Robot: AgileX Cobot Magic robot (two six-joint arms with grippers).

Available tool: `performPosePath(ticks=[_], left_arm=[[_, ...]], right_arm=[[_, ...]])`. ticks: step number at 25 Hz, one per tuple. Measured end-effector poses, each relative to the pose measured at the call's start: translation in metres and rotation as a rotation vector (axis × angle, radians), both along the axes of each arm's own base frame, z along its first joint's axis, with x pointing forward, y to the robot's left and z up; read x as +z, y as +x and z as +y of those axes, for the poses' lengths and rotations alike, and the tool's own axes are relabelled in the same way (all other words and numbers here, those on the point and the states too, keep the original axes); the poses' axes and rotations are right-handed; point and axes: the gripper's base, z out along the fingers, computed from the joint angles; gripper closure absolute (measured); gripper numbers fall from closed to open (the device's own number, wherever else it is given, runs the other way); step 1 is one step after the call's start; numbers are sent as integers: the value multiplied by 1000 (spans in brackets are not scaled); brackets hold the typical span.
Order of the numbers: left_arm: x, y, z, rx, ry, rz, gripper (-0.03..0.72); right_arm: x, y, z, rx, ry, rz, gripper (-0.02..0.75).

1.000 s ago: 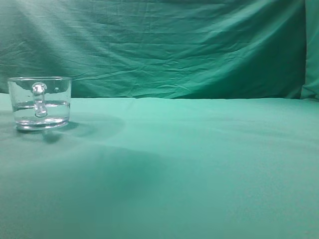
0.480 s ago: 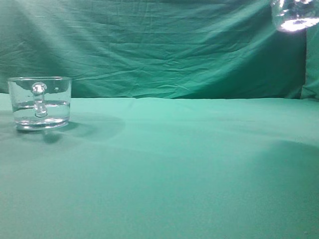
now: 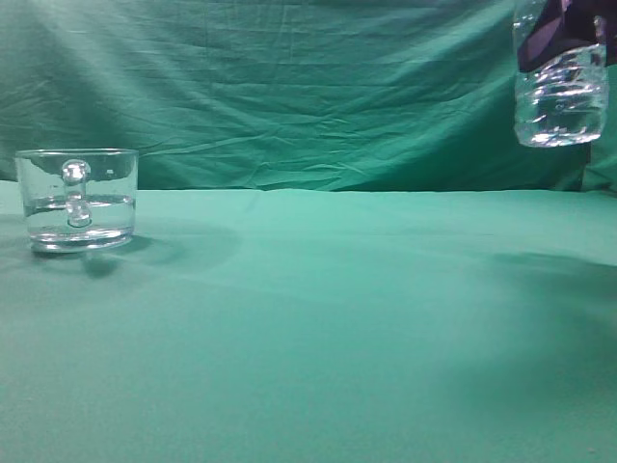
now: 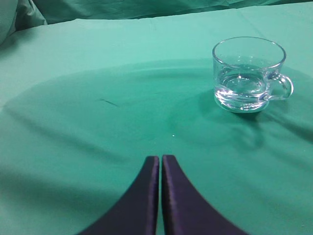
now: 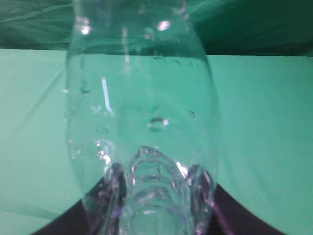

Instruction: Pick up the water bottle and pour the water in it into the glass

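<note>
The glass (image 3: 79,200) stands on the green cloth at the far left, handle toward the camera, with clear water (image 3: 82,210) filling its lower part. It also shows in the left wrist view (image 4: 249,74), ahead and to the right of my left gripper (image 4: 160,157), which is shut and empty above the cloth. The water bottle (image 3: 560,92) hangs in the air at the top right, upright, its ribbed lower body showing and its neck out of view. My right gripper (image 5: 159,196) is shut on the water bottle (image 5: 142,107), dark fingers on both sides.
A green cloth (image 3: 337,318) covers the table and a wrinkled green cloth (image 3: 308,87) hangs behind as backdrop. The bottle's shadow falls on the cloth at the right.
The water bottle has come down into the exterior view at the top right; one second ago it was out of view. The glass has not moved.
</note>
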Motion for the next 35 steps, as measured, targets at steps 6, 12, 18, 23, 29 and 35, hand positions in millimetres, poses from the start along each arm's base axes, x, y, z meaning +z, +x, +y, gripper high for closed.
performPosePath(ticks=[6,12,18,23,29,35], left_arm=[[0,0,0,0,0,0,688],[0,0,0,0,0,0,688],[0,0,0,0,0,0,688],[0,0,0,0,0,0,688],[0,0,0,0,0,0,688],[0,0,0,0,0,0,688]], right_arm=[[-38,11,14,137,-16,8,453],[-64,17,19,176,-9,-1,453],[-82,21,26,243,10,-61,453],[-91,23,30,299,-26,-134,453],[-91,23,30,318,-74,-162,332],[-91,23,30,292,0,-128,156]])
